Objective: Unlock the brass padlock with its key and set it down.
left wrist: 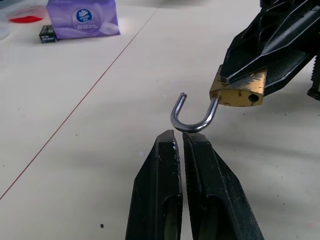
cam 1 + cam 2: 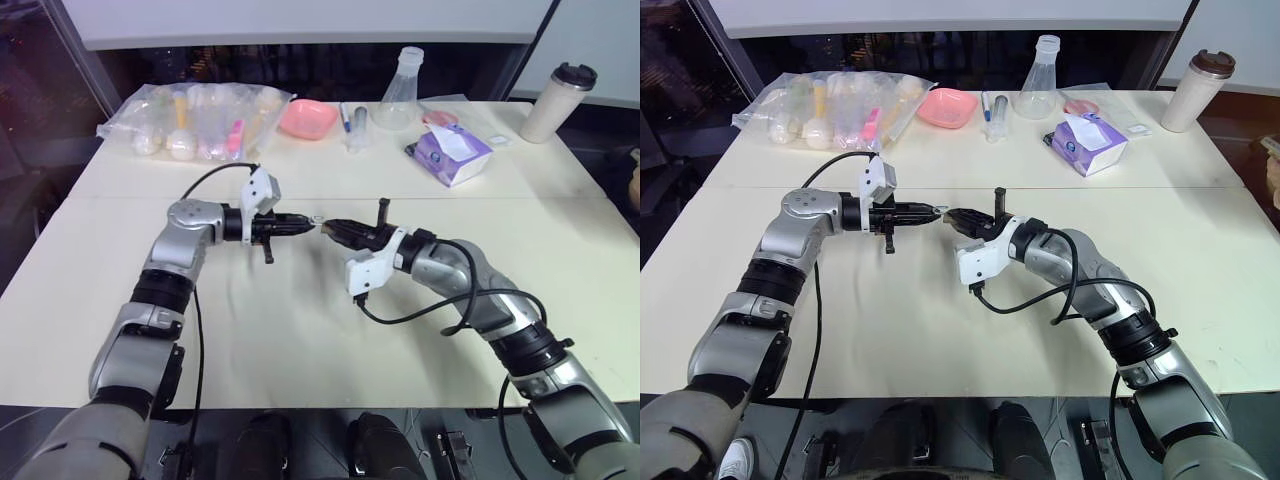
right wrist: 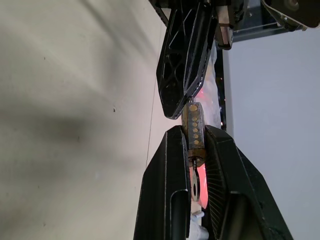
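Both arms met mid-air over the tabletop (image 2: 300, 330). The right pincer (image 1: 240, 75) was clamped on the brass padlock (image 1: 239, 91), its shackle already swung open and hooked toward the left pincer (image 1: 179, 137), whose fingers were nearly together and empty, just short of the shackle's bend. The key (image 3: 194, 182) sat in the lock's underside, between the right fingers. Unlock step looked done; set-down remained. Next move likely needs the right arm lowered to bare tabletop and fingers eased apart, key kept from snagging.
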Motion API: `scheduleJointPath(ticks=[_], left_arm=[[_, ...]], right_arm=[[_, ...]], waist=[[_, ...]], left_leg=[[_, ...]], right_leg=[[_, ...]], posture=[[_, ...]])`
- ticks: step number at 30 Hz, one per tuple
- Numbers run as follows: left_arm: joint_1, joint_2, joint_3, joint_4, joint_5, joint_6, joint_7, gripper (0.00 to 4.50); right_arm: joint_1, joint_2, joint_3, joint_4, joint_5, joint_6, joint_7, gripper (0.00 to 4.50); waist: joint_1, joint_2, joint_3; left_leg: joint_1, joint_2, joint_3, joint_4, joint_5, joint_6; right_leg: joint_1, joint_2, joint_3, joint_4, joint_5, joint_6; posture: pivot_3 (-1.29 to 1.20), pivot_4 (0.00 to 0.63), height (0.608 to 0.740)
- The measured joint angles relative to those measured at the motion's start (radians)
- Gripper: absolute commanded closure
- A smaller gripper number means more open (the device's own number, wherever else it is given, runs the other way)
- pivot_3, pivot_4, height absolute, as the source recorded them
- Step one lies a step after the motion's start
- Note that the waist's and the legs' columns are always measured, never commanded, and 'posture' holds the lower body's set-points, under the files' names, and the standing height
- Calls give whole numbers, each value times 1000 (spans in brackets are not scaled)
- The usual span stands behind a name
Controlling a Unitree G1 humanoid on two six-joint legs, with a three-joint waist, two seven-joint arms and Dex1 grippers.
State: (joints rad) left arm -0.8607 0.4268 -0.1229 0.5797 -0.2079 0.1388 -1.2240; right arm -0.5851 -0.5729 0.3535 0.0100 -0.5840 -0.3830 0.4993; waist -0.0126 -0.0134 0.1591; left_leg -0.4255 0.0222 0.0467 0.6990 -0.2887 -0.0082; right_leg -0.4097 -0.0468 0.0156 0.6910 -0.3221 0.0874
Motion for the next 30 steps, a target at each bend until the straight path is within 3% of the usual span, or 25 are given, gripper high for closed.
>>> scheduleJointPath(ticks=[5,13,14,16,21,30], left_arm=[[8,45,-1,-11,3,0,-24,4255],[94,137,2,-77,3,16,-36,4255],[96,137,1,-85,3,21,-32,4423],[102,140,5,-110,1,31,-17,4423],[112,142,20,-146,0,36,1,4423],[142,165,24,-211,-24,102,-17,4423]], right_arm=[[-1,5,0,54,9,-15,-5,4500],[-85,46,23,387,9,-78,-72,4500],[-100,49,26,408,8,-86,-76,3556],[-136,57,44,472,2,-108,-79,2766],[-148,74,62,520,47,-105,9,106],[75,-51,-26,78,315,195,366,44]], waist=[[-3,0,0],[-3,0,0],[-1,0,0],[-1,0,0],[-6,0,0],[2,0,0]], left_leg=[[0,0,0,0,0,0],[0,0,1,0,0,0],[0,0,1,0,0,0],[0,0,1,0,0,0],[1,1,1,0,0,0],[1,1,-1,0,-1,1]], right_leg=[[0,0,0,0,0,0],[0,0,0,1,0,0],[0,0,0,1,0,0],[0,0,0,1,0,0],[0,0,0,1,0,0],[1,-2,0,1,0,0]], posture=[[0,150,715],[0,150,715],[0,150,715],[0,150,715],[0,150,715],[0,150,715]])
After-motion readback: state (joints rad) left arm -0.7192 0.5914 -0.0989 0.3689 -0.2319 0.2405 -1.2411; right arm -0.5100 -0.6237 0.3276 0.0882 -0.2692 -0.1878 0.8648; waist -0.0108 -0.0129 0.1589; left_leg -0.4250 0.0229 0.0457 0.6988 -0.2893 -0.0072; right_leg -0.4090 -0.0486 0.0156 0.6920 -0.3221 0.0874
